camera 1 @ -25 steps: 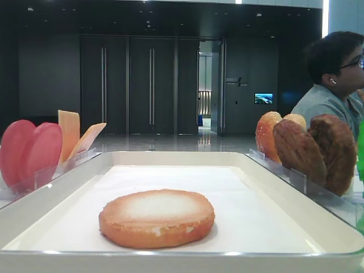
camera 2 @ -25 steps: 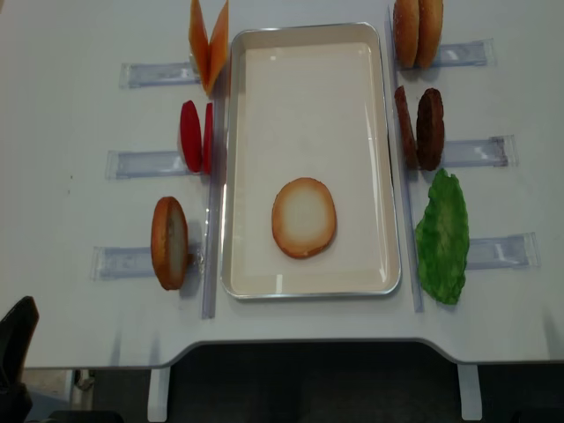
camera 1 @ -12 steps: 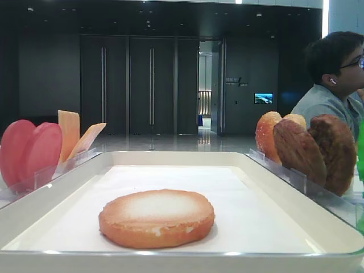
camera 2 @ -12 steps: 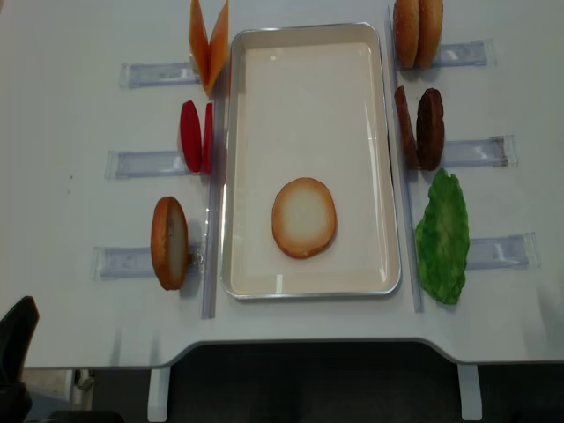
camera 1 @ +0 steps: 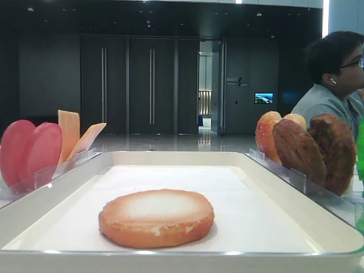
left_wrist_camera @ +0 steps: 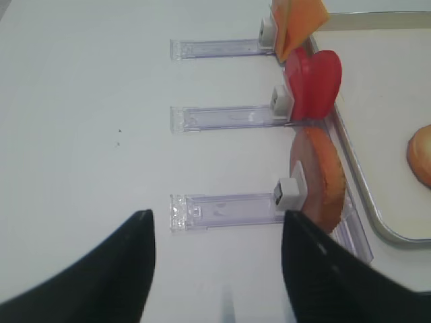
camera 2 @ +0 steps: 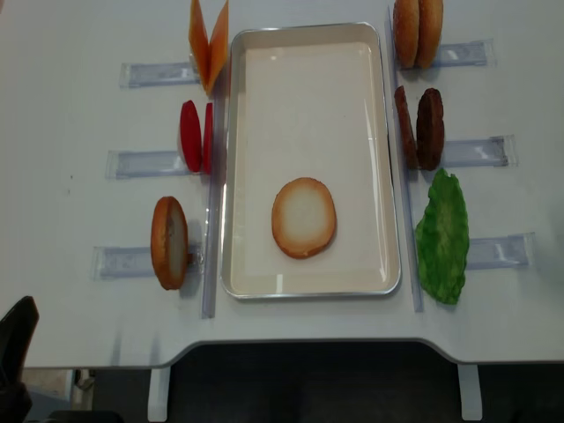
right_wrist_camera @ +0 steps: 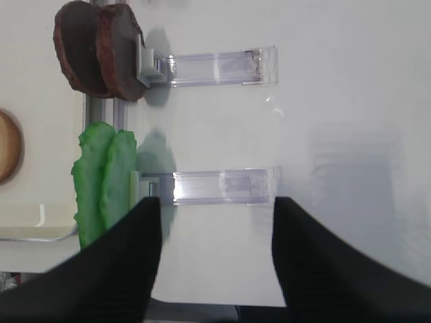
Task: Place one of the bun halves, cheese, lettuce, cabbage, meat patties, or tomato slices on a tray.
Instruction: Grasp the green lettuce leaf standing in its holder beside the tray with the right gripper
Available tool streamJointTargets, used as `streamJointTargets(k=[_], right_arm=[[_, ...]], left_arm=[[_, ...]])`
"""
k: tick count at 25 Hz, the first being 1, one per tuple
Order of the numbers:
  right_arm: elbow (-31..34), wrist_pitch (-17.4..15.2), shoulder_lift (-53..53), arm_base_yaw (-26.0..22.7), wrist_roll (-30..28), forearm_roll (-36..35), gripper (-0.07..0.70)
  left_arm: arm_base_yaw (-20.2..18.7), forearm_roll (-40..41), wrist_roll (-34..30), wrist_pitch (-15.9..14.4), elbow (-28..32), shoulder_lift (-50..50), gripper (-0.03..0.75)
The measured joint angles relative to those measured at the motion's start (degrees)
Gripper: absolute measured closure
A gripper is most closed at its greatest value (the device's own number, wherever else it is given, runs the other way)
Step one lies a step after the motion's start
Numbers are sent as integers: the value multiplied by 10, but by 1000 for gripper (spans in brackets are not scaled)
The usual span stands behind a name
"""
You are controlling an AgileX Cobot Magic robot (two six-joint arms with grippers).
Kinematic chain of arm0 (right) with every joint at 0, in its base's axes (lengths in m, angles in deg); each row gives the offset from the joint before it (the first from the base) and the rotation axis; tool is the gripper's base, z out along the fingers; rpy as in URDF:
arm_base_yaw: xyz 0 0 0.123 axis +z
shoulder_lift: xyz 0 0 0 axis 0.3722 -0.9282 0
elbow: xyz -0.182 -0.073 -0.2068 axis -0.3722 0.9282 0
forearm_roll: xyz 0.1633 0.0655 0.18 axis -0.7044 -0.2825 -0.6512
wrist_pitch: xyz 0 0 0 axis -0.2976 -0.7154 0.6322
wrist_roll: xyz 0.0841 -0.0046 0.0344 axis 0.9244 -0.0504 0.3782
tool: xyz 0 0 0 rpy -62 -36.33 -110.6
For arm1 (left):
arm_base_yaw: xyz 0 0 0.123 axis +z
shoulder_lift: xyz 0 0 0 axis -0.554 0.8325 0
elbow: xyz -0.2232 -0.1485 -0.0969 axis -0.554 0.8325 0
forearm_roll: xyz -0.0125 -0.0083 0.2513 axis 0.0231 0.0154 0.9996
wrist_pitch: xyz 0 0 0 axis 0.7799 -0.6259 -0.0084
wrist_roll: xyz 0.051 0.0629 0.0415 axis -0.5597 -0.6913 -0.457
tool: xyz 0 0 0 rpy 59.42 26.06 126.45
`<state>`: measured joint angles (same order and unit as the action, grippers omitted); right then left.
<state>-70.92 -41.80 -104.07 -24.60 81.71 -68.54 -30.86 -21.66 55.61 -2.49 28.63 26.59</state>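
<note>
Both grippers, left [left_wrist_camera: 215, 269] and right [right_wrist_camera: 215, 262], gape empty in wrist views only; overhead shows a bun half [camera 2: 304, 217] on the tray [camera 2: 308, 35].

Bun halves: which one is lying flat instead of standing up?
The bun half inside the tray, pale face up. The others stand on edge in holders beside it.

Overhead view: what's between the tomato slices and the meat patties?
Only the tray, its middle stretch bare; the bun half on it lies nearer the front, clear of the tomato slices to meat patties line.
</note>
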Motion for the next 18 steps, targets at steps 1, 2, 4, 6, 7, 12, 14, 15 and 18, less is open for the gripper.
streamJointTargets(k=[1, 2, 4, 6, 7, 12, 14, 15, 18], right_arm=[[-7, 0, -7, 0, 0, 0, 265], [-16, 0, -12, 0, 0, 0, 265], [-30, -1, -18, 0, 5, 0, 265], [-39, -1, -22, 0, 13, -1, 265], [-41, 0, -26, 3, 14, -1, 265], [-42, -1, -39, 66, 67, 16, 265], [-43, -1, -48, 113, 101, 34, 265], [-43, -1, -53, 140, 122, 46, 265], [-43, -1, -71, 217, 186, 80, 265]], left_arm=[[0, 0, 0, 1, 0, 0, 263], [0, 0, 0, 1, 0, 0, 263], [0, 0, 0, 1, 0, 0, 263], [0, 0, 0, 1, 0, 0, 263], [0, 0, 0, 1, 0, 0, 263], [0, 0, 0, 1, 0, 0, 263], [0, 0, 0, 1, 0, 0, 263], [0, 0, 0, 1, 0, 0, 263], [0, 0, 0, 1, 0, 0, 263]])
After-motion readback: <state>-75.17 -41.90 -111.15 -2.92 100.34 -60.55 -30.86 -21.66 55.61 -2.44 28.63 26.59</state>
